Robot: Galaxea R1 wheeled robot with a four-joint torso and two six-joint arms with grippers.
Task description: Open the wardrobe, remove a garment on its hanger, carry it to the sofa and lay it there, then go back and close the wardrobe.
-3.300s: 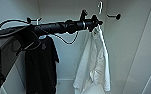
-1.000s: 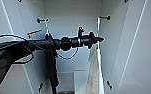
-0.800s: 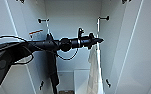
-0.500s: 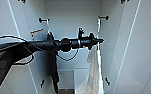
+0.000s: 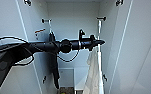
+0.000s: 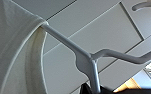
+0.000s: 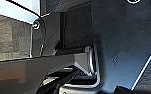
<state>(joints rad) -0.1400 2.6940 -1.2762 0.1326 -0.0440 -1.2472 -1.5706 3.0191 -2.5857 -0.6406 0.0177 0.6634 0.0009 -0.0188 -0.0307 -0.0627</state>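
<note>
Head view showed the wardrobe (image 5: 131, 50) standing open, both white doors swung out to the sides and the pale interior exposed. The left arm reached in from the picture's left, stretched level across the opening, and its hand (image 5: 101, 42) ended near the right side of the interior, at the top of the garment (image 5: 93, 72). That white T-shirt hung down from just below the hand, close to the right inner wall. A black T-shirt (image 5: 54, 70) hung apart from it on the left side of the interior, partly behind the arm. From this height the hanger could not be made out under the hand, nor whether the hand was spread or pressed together.

Left wrist view gave what the head view lacked: the hanger (image 6: 88, 62) seen from close by and below, its thin white shoulder bar running into the neck of the garment (image 6: 13, 50), whose collar and shoulder draped over that bar. The hanger's other shoulder bar rose from a dark part of the hand at the picture's edge, but the grip itself was hidden, so I cannot tell whether it was pinched there.

Right wrist view showed dark robot parts and a patch of brown floor (image 7: 8, 37); the right hand's state could not be told.
</note>
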